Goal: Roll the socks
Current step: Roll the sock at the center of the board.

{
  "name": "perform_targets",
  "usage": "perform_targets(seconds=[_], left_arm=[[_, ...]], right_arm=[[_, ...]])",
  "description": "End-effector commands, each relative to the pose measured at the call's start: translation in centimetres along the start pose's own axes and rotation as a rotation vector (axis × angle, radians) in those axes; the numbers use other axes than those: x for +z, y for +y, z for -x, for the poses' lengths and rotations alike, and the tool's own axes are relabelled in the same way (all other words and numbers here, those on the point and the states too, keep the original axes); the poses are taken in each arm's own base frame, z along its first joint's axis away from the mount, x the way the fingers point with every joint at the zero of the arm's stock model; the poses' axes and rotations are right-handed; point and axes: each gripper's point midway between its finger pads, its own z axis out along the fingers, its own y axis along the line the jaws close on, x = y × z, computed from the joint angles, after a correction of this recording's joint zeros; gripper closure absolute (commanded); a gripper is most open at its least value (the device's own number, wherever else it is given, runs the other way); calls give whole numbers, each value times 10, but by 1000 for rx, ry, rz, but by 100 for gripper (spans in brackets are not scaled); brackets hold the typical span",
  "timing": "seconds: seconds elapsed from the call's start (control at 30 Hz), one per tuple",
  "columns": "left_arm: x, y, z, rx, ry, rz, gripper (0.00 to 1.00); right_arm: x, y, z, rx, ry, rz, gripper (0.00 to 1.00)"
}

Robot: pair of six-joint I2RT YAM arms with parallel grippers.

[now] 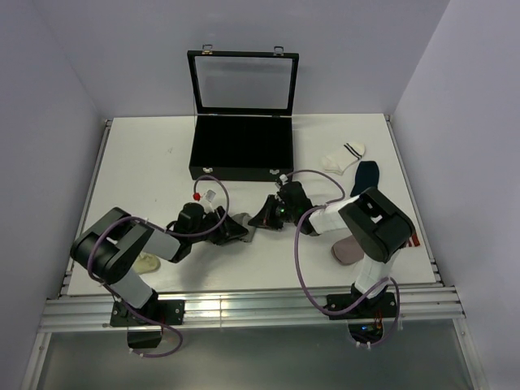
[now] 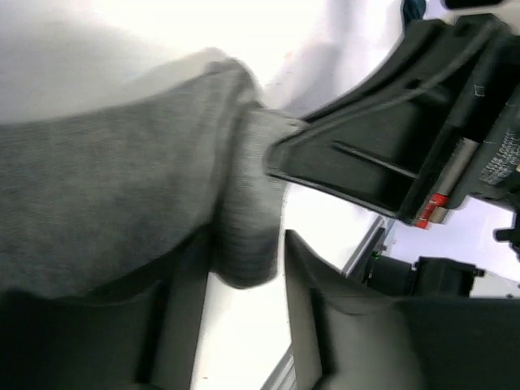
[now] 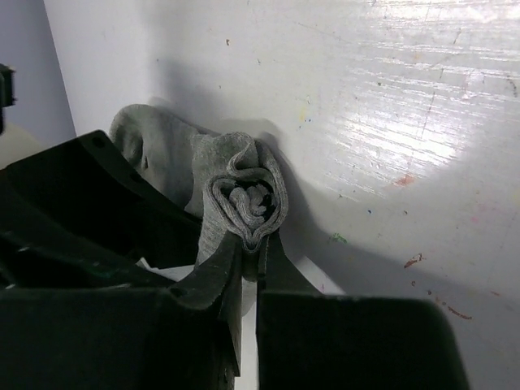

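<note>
Closest to the lens in the left wrist view, the left gripper [image 2: 242, 264] is standing with its jaws apart, and a strip of white table [image 1: 146, 162] is showing between them. The rolled end of the grey sock [image 2: 106, 179] is sitting in that gap; whether it is touching either finger I cannot tell.

Seen from above and going from the left, a cream sock [image 1: 149, 262] is lying near the front-left edge, partly hidden by the left arm [image 1: 122, 248]. That arm is reaching rightward to the middle of the table. The grey sock is lying there on the bare surface between the two grippers, near the front of a black display case [image 1: 242, 150] whose glass lid is standing upright.

From the other side, the right gripper [image 3: 250, 244] is pressing its jaws together on the outer edge of the roll. The right wrist view is showing the spiral of grey fabric end-on just beyond the fingertips, with the loose remainder of the sock trailing off to the left.

Further right, a white sock [image 1: 343, 157] with black cuff stripes is lying beside the case's right end. A navy sock [image 1: 366, 176] is lying just beside it on the nearer side; whether the two are touching I cannot tell. A pinkish-grey sock [image 1: 347, 250] is lying beneath the right arm [image 1: 374, 231], partly covered by it.
</note>
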Motion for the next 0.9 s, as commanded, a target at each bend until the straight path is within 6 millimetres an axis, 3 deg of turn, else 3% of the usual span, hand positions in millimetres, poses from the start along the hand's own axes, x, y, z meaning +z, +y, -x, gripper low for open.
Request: perform_targets(seconds=[0.0,0.07,0.13,0.43,0.87], left_arm=[[-8,32,-6,49,25,166,48],[-10,28,2,78,-1,182,40],[-11,20,16,129,-44,189,39],[-19,16,50,301,-129,295,40],[4,24,73,320,-163,362,46]], right_arm=[[-4,-22,-4,-51,5,-117,100],[-6,-24,2,-68,-10,-155,100],[-12,-31,0,-77,5,-209,100],[-37,-43,5,-86,16,-388,100],[-65,-55,14,-116,33,-599,100]])
